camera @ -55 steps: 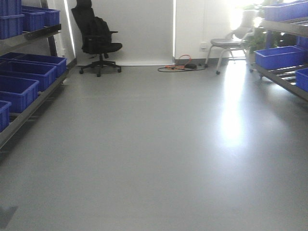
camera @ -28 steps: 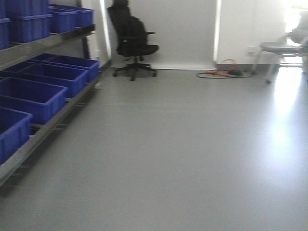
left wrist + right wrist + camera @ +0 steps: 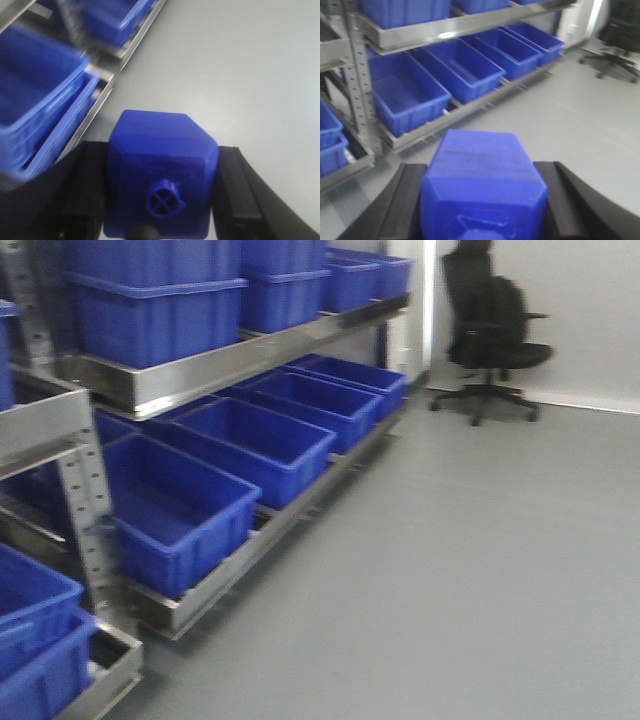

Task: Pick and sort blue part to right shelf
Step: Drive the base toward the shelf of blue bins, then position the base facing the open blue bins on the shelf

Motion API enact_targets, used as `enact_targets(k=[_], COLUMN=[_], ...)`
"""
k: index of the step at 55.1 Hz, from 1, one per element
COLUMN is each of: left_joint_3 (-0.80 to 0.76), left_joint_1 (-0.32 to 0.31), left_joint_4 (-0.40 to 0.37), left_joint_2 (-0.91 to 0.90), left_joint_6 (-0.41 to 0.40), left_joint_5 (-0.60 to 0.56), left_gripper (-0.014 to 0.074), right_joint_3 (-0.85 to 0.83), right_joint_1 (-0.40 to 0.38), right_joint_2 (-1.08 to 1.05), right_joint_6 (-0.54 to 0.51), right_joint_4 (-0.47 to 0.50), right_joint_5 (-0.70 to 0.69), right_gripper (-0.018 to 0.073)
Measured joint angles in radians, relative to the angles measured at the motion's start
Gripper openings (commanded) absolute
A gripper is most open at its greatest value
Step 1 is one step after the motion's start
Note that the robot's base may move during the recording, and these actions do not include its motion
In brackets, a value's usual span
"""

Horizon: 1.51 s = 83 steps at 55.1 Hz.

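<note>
In the left wrist view a blue part (image 3: 162, 175) sits between black fingers (image 3: 85, 190), its round cap knob facing the camera. My left gripper (image 3: 160, 150) is shut on it above the grey floor. A second blue part (image 3: 482, 190) fills the right wrist view, with my right gripper (image 3: 482, 167) shut on it. Neither gripper shows in the front view. The right shelf is out of view; the only rack (image 3: 230, 355) in sight stands on my left.
That steel rack holds large blue bins (image 3: 260, 440) on two levels and runs along the left side to the far wall. More bins (image 3: 35, 100) lie close under the left wrist. A black office chair (image 3: 490, 330) stands at the back. Grey floor (image 3: 480, 560) spreads to the right.
The front view has swung left. The rack on the left now fills half the frame, the office chair has slid to the right, and the shelf and grey chair at the right have left the view.
</note>
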Motion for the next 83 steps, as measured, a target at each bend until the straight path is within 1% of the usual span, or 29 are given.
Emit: enact_targets(k=[4, 8, 11, 14, 19, 28, 32, 36, 39, 47, 52, 58, 72, 83], left_joint_3=[0.0, -0.004, -0.028, -0.066, -0.132, -0.241, -0.263, -0.266, -0.266, -0.266, -0.266, -0.266, -0.268, -0.33], left_joint_1=[0.0, 0.0, 0.0, 0.0, 0.0, -0.002, -0.009, -0.039, -0.072, -0.201, -0.244, -0.254, -0.254, -0.254], left_joint_4=[0.0, -0.002, -0.021, -0.041, -0.051, -0.098, -0.102, -0.102, -0.102, -0.084, -0.08, -0.08, -0.078, -0.053], left_joint_2=[0.083, 0.163, 0.226, 0.271, 0.31, 0.316, 0.3, 0.27, 0.238, 0.15, 0.116, 0.085, -0.012, -0.08], left_joint_6=[0.0, 0.0, 0.0, 0.0, 0.0, 0.0, 0.0, 0.0, 0.0, 0.0, 0.0, 0.0, 0.0, 0.0], left_joint_5=[-0.008, -0.075, -0.11, -0.12, -0.087, -0.003, 0.036, 0.071, 0.091, 0.106, 0.107, 0.117, 0.124, 0.13], left_gripper=[0.0333, 0.0333, 0.0333, 0.0333, 0.0333, 0.0333, 0.0333, 0.0333, 0.0333, 0.0333, 0.0333, 0.0333, 0.0333, 0.0333], right_joint_3=[0.0, 0.0, 0.0, 0.0, 0.0, 0.0, 0.0, 0.0, 0.0, 0.0, 0.0, 0.0, 0.0, 0.0], right_joint_1=[0.0, 0.0, 0.0, 0.0, 0.0, 0.0, 0.0, 0.0, 0.0, 0.0, 0.0, 0.0, 0.0, 0.0], right_joint_2=[0.0, 0.0, 0.0, 0.0, 0.0, 0.0, 0.0, 0.0, 0.0, 0.0, 0.0, 0.0, 0.0, 0.0], right_joint_6=[0.0, 0.0, 0.0, 0.0, 0.0, 0.0, 0.0, 0.0, 0.0, 0.0, 0.0, 0.0, 0.0, 0.0], right_joint_4=[0.0, 0.0, 0.0, 0.0, 0.0, 0.0, 0.0, 0.0, 0.0, 0.0, 0.0, 0.0, 0.0, 0.0], right_joint_5=[0.001, 0.002, 0.002, 0.002, 0.002, 0.003, 0.003, 0.003, 0.003, 0.003, 0.005, 0.005, 0.005, 0.005], right_gripper=[0.0123, 0.0123, 0.0123, 0.0123, 0.0123, 0.0123, 0.0123, 0.0123, 0.0123, 0.0123, 0.0123, 0.0123, 0.0123, 0.0123])
